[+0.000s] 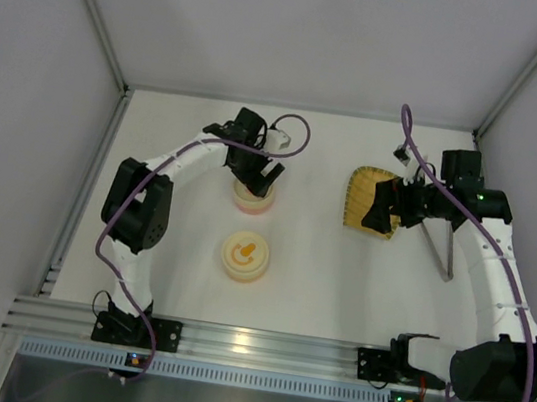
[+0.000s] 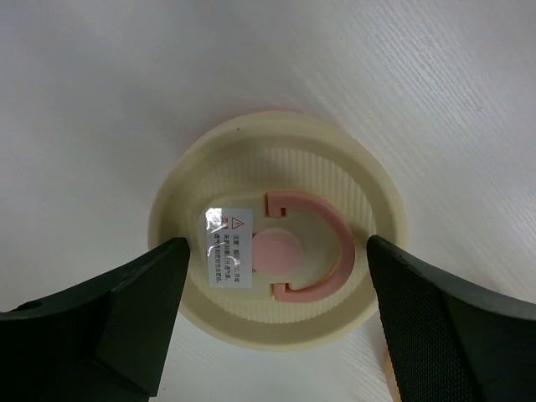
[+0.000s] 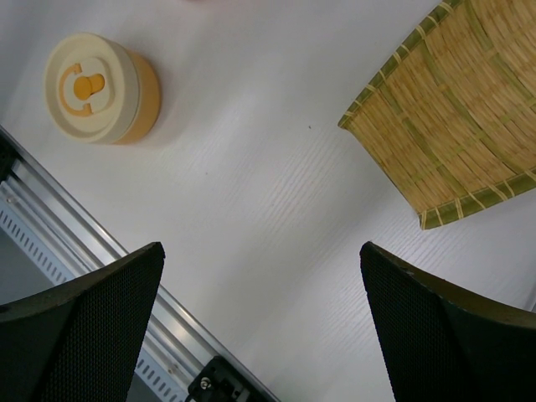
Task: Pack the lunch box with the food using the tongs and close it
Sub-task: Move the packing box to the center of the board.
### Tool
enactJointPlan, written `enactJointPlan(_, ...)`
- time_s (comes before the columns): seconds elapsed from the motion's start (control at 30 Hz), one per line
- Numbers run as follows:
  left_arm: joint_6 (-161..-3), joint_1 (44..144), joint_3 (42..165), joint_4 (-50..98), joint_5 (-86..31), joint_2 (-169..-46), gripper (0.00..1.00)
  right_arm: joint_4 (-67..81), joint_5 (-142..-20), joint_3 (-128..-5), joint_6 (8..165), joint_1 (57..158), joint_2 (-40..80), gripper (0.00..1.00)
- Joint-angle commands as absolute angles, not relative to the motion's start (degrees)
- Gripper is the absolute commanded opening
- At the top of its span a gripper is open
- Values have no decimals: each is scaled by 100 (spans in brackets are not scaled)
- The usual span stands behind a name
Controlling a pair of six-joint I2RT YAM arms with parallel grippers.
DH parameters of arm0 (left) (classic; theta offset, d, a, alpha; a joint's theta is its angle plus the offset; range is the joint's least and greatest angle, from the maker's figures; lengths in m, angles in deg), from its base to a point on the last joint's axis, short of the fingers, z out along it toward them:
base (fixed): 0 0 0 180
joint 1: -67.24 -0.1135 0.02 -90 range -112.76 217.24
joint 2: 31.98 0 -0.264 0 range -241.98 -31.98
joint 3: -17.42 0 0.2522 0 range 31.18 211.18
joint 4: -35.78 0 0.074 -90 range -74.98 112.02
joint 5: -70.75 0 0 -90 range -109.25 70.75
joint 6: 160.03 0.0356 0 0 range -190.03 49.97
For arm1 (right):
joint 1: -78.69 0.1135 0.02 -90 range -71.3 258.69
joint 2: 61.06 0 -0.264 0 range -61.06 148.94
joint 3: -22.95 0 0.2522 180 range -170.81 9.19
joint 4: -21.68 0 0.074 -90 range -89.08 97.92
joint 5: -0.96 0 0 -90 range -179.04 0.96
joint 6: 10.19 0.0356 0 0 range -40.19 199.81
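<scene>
The lunch box shows as two round cream containers. One has a pink-marked lid (image 1: 253, 196) (image 2: 280, 251), the other an orange-marked lid (image 1: 246, 256) (image 3: 94, 86). Both lids are on. My left gripper (image 1: 263, 174) (image 2: 276, 243) hangs open right above the pink-marked lid, one finger on each side, touching nothing. Slim grey tongs (image 1: 441, 251) lie on the table to the right of the yellow tray, partly under my right arm. My right gripper (image 1: 381, 211) (image 3: 260, 249) is open and empty over the tray's near edge. The food is out of view.
A yellow woven tray with a green edge (image 1: 361, 197) (image 3: 456, 117) lies at the right middle of the table. A metal rail (image 1: 257, 346) runs along the near edge. White walls close in the back and both sides.
</scene>
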State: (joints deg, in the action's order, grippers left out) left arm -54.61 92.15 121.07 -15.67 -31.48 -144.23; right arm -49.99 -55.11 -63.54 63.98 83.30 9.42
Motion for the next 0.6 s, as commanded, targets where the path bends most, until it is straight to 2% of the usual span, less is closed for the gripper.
enactJointPlan(0.0, -5482, 9290, 11803, -1560, -2823, -14632, 92, -4842, -5389, -6367, 6390, 8221, 882, 99)
enactJointPlan(0.33, -5473, 9369, 11301, -1270, -2655, -14694, 86, -4833, -5371, -6394, 6373, 8212, 926, 99)
enactJointPlan(0.57, -5465, 9501, 11186, -1217, -2339, -14826, 86, -4859, -5380, -6403, 6373, 8212, 917, 99)
